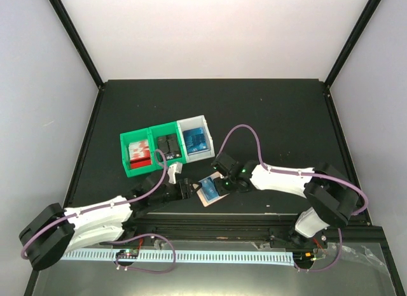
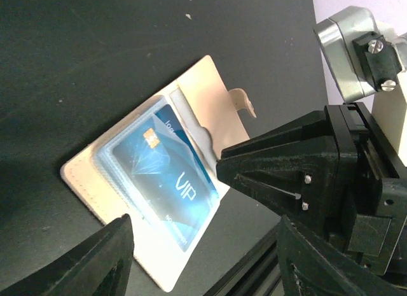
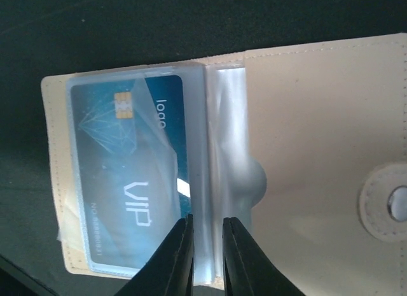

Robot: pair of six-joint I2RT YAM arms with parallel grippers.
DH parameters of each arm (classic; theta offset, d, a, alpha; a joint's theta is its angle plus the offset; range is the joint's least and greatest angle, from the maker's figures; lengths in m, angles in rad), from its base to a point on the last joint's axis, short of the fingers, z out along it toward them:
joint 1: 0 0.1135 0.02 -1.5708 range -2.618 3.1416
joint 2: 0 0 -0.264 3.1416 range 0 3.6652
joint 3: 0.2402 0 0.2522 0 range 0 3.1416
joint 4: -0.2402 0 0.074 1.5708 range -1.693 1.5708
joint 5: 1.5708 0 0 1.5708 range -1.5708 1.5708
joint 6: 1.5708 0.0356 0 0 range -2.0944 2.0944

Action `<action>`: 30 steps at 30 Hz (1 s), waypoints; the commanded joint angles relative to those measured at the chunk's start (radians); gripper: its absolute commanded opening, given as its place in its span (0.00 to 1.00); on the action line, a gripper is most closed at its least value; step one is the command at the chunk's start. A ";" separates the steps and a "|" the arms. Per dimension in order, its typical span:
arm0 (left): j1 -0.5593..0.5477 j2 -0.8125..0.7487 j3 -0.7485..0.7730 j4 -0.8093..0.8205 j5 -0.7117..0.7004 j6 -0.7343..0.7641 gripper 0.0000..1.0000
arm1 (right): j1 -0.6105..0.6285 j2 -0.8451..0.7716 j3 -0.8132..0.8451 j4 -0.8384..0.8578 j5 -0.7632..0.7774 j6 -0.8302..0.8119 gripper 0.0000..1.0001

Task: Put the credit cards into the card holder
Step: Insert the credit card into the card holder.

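The right fingers, at the bottom centre of the right wrist view, were clenched to a narrow gap on the card holder, pinching the edge of its clear sleeve just beside the fold. The left fingers stood released and wide apart at the bottom of the left wrist view, holding nothing, with the holder's near corner beyond them. The tan holder lay open and flat on the black surface, low and centre in the overhead view between the two arms, its snap tab out to the right. A blue VIP credit card sat inside the sleeve on the left half, its chip toward the top. Toward the upper left of the overhead view, a white bin beside two green bins held more blue cards. The step in hand looked like seating this card while the holder was pinned. The next move probably called for the left arm to fetch another card without dragging the holder.
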 commanded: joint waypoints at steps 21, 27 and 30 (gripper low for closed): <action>-0.026 0.212 0.063 0.191 0.083 -0.083 0.56 | 0.005 0.109 -0.013 0.023 -0.043 0.038 0.01; -0.030 0.252 0.071 0.177 0.067 -0.095 0.56 | 0.005 0.115 -0.038 0.046 -0.050 0.078 0.01; -0.030 0.278 0.074 0.174 0.056 -0.105 0.56 | 0.004 0.109 -0.049 0.060 -0.058 0.094 0.01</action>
